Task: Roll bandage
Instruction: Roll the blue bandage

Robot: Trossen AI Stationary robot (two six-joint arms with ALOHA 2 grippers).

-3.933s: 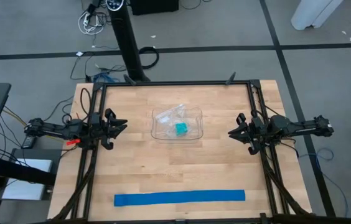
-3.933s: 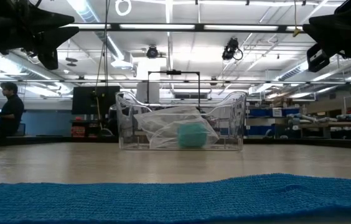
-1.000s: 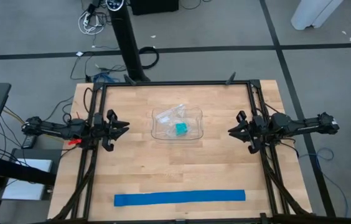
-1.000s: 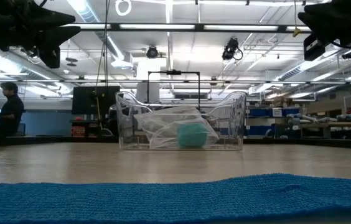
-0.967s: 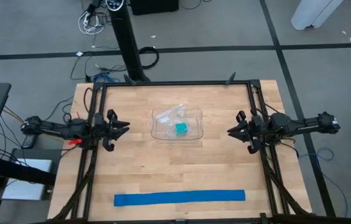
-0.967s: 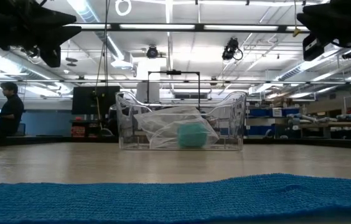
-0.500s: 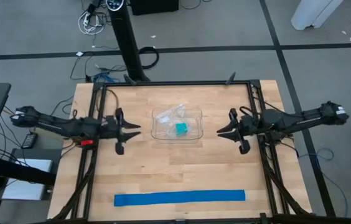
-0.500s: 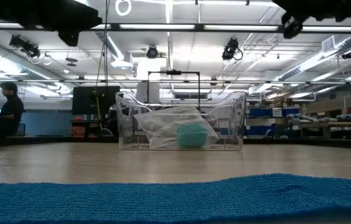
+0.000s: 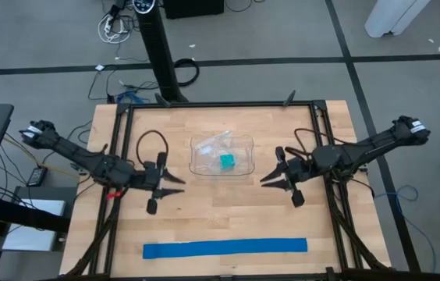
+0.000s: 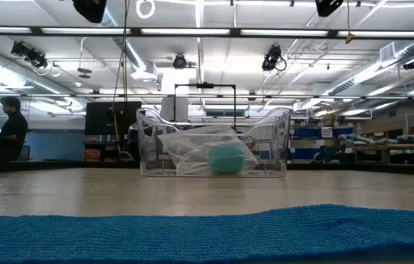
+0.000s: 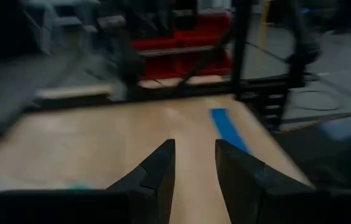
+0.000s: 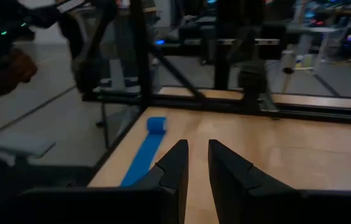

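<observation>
The bandage [image 9: 225, 248] is lying closest to the front edge of the table [image 9: 204, 211]. It is a long blue strip, stretched out flat from side to side, and only its left end is rolled up a little. In the low view the bandage [image 10: 207, 233] is filling the whole front of the picture like a fuzzy blue carpet. So the job is not finished: nothing is touching the strip, and most of the rolling is left to do. A bit farther back, the two arms are hanging in the air over the middle of the table, well apart from the bandage. The left gripper [image 9: 175, 184] is on the left side and its fingers are spread a little with nothing between them; its own camera is showing a clear gap between the fingers [image 11: 157, 169], with the blue strip [image 11: 228, 128] far ahead. The right gripper [image 9: 271, 178] is on the right side, and its fingers [image 12: 174, 160] are sitting close together with only a thin gap, holding nothing. Between the two grippers, farther back, a clear plastic tray [image 9: 196, 165] is sitting with some crinkly plastic and a small teal block [image 9: 226, 161] inside. Way behind the table, a person [image 10: 10, 130] is sitting in the room.
</observation>
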